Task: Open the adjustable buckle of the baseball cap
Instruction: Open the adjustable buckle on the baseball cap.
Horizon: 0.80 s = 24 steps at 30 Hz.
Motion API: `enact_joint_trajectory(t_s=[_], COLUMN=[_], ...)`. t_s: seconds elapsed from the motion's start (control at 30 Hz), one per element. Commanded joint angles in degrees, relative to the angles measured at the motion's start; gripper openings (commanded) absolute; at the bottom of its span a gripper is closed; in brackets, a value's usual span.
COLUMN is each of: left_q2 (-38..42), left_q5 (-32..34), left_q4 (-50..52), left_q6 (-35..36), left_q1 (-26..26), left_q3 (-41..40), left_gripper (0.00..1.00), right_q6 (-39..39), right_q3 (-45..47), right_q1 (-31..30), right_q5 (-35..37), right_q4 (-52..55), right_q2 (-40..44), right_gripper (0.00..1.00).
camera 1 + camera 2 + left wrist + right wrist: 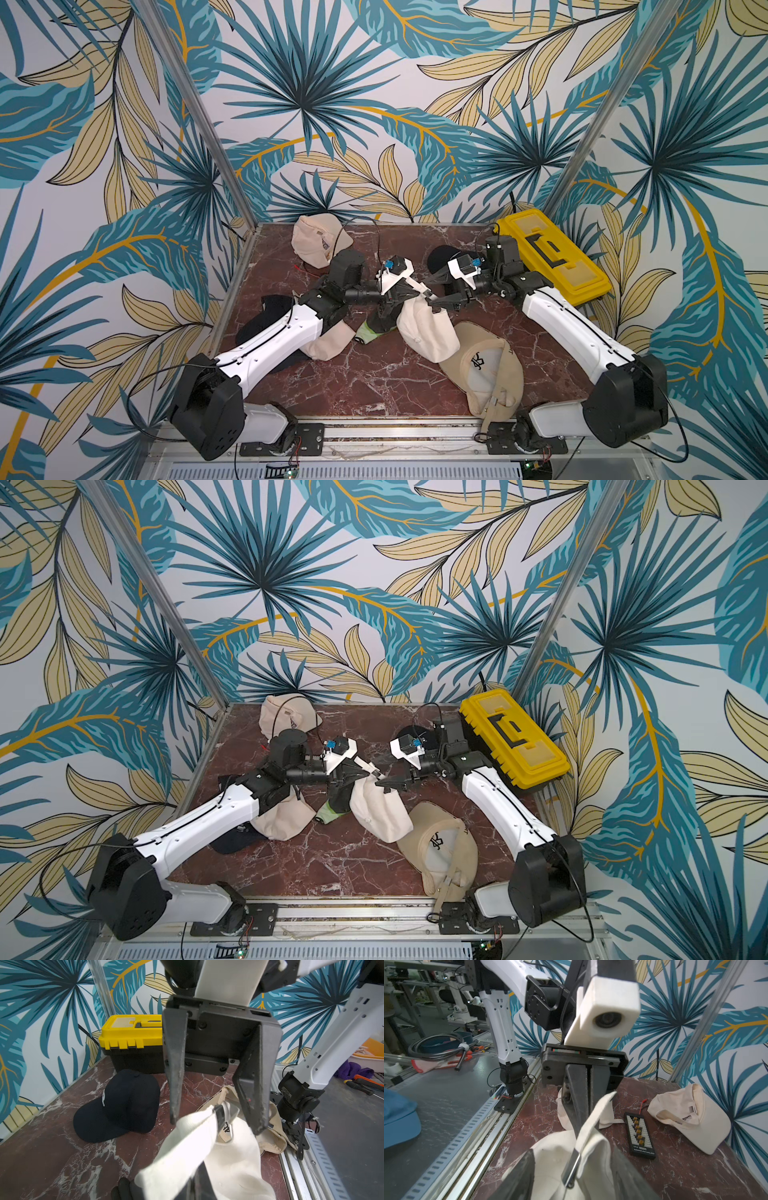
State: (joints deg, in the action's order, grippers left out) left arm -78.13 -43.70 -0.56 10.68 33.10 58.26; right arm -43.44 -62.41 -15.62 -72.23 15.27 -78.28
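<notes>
While the left gripper [414, 292] is clenching the strap [593, 1124] of the cream baseball cap [428, 332] near the middle of the marble table [365, 386], the right gripper [217, 1125] is hovering released, its jaws standing apart on either side of the metal buckle [572, 1169]. Whether those jaws are touching the buckle is hard to tell at such close range.

You have a cream cap [428, 332] with a silver buckle [572, 1167]; beside it is a tan cap [486, 374] lettered in black; the black cap [124, 1105] is marked in white; your table [374, 386] is red-brown marble veined white; the toolbox [552, 257] is yellow over black; the walls [374, 83] show teal and sand leaves on pale grey.
</notes>
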Motion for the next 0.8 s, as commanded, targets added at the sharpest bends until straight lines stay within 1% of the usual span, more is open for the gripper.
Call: enact_joint_trajectory(t_s=[0.0, 0.07, 0.1, 0.17, 0.3, 0.37, 0.43, 0.53, 0.67, 0.77], left_q2=[-0.13, -0.26, -0.31, -0.52, -1.75, -2.43, -3.21, -4.31, -4.27, -4.2], left_q5=[3.99, 5.19, 5.33, 5.9, 5.84, 5.54, 5.23, 1.0, 0.12, -0.45], left_q4=[-0.23, -0.23, -0.26, -0.29, -0.23, -0.23, -0.15, -0.06, -0.11, -0.06], left_q6=[-1.34, -1.28, -1.11, -1.42, -2.3, -2.99, -5.9, -9.14, -9.65, -10.29], left_q1=[-1.01, -1.35, -1.46, -1.49, -1.55, -1.62, -2.04, -3.04, -3.04, -3.04], left_q3=[1.88, 1.86, 1.95, 2.15, 3.15, 3.82, 5.0, 6.63, 6.48, 6.15], left_gripper=[0.0, 0.0, 0.0, 0.0, 0.0, 0.0, 0.0, 0.0, 0.0, 0.0], right_q6=[12.87, 21.72, 23.39, 24.61, 28.32, 26.96, 23.74, 16.93, 14.61, 11.88], right_q3=[5.6, 9.21, 10.56, 12.48, 17.82, 20.36, 22.49, 23.37, 22.97, 22.74], right_q1=[0.06, 0.07, 0.09, 0.06, -1.16, -3.15, -6.02, -9.14, -12.12, -16.08], right_q5=[12.5, 24.21, 28.24, 31.67, 34.95, 37.4, 40.75, 42.98, 46.49, 52.44], right_q4=[-11.89, -18.37, -19.62, -20.39, -27.51, -30.97, -33.74, -33.66, -34.14, -34.43], right_q2=[5.87, 9.63, 11.38, 14.18, 19.09, 21.52, 23.29, 24.14, 24.31, 24.1], right_gripper=[0.65, 0.66, 0.65, 0.63, 0.5, 0.5, 0.5, 0.5, 0.46, 0.44])
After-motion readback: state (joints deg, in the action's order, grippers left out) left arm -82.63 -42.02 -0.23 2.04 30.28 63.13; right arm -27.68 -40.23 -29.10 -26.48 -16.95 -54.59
